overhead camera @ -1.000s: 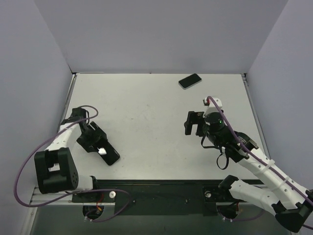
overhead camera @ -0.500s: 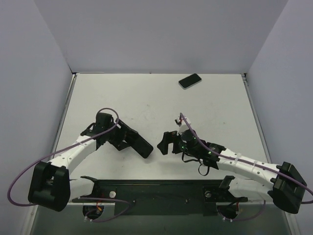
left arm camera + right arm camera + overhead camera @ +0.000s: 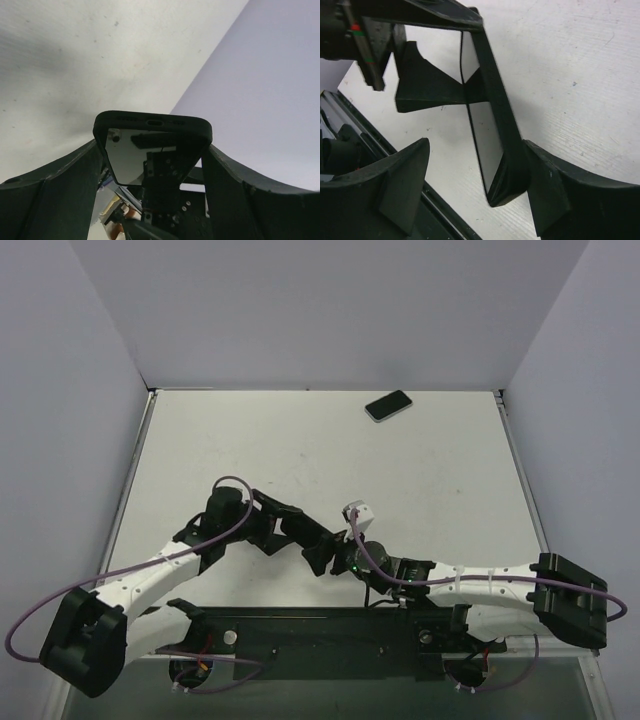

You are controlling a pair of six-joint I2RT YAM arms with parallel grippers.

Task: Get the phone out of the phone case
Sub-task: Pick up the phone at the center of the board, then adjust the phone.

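Near 6 o'clock on the white table (image 3: 300, 440), lifted off the surface: black phone case (image 3: 300, 531) with the phone (image 3: 142, 157) seated inside, glossy screen mirroring the rig. Clamped across its width by the left gripper (image 3: 272, 524). In the left wrist view, one finger (image 3: 65, 175) at 9 o'clock of the case and the other at 3 o'clock, both pressed to the sides. Case tilted, free end pointing toward 4 o'clock in the top view, into the right gripper (image 3: 326, 554).

Right jaws spread apart, astride that free end. In the right wrist view, one finger (image 3: 555, 195) at 3 o'clock just beside the case back, touching or not hard to tell. The other at 8 o'clock, well off the screen side. No grip from the right yet.

Far off at 1 o'clock, near the back edge, flat on the table: a second smartphone (image 3: 388, 405), dark screen up, apart from both arms.
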